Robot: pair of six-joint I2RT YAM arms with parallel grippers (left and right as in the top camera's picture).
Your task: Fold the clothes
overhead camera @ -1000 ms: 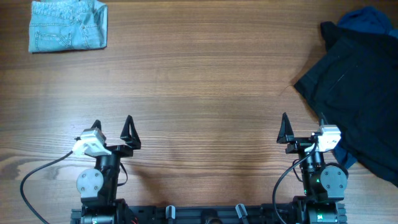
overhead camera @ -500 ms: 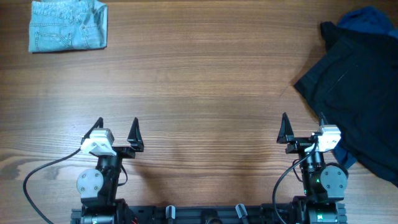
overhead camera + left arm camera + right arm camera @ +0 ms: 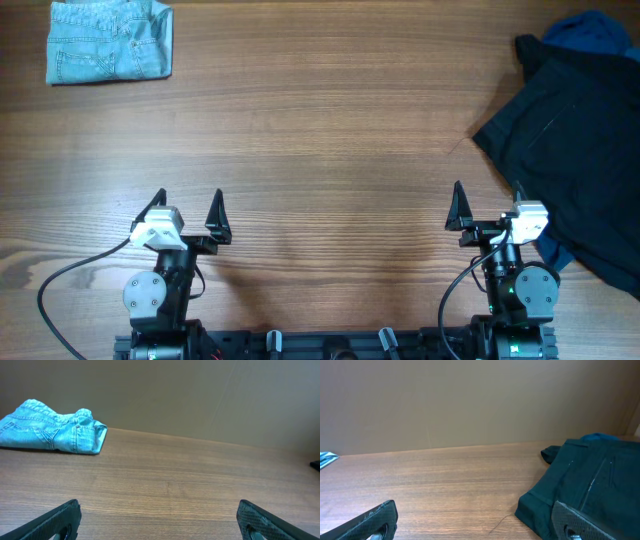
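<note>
The shorts (image 3: 108, 41) are lying far left, the dark clothes (image 3: 575, 130) bunched up at the right. They look soft and floppy, so pinching an edge seems best. The left gripper (image 3: 187, 205) and right gripper (image 3: 488, 202) are gaping wide, holding nothing.

The faded pale-blue denim shorts (image 3: 110, 40) at the far left carry lighter worn patches and pale stitched seams. The large black cloth garment (image 3: 575, 140) at the right looks dark teal from the right wrist, and a brighter dark-blue cloth (image 3: 590, 28) shows at its far edge. The wooden table (image 3: 330, 130) is warm mid-brown with fine darker grain streaks running left to right.
</note>
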